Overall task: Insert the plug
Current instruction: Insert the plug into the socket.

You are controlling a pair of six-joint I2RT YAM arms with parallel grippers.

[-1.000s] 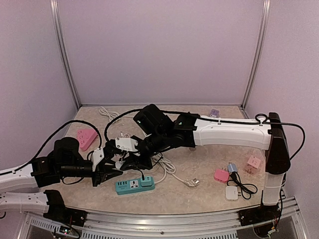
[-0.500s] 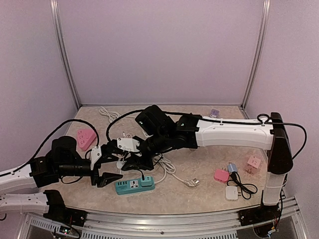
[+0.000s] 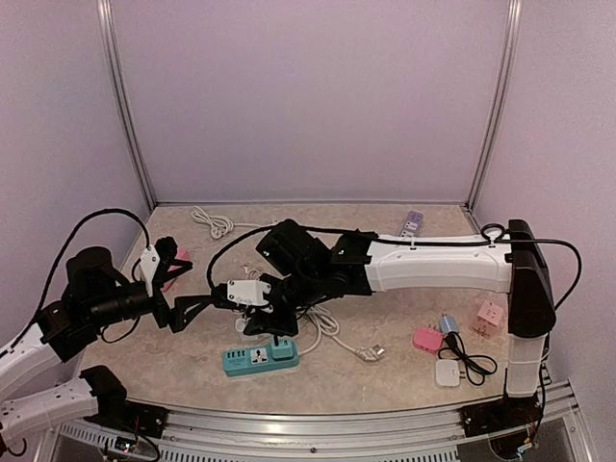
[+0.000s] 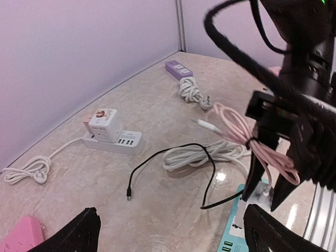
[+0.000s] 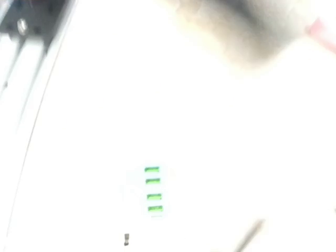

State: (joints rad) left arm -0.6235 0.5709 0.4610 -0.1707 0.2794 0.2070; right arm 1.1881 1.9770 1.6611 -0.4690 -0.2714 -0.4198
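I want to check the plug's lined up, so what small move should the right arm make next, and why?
Probably ease the right gripper straight down toward the teal power strip. Its fingers point down just above the strip and a black cable leads toward them, though what they hold is hard to make out. The left gripper stands open, off to the side.

We're panning over the beige marbled table point(image 3: 404, 327): a teal power strip point(image 3: 252, 358) is lying near the front, a white cable point(image 4: 189, 156) is coiling just behind it, and a pink adapter point(image 3: 426, 339) and a white charger point(image 3: 448, 372) are sitting far right.
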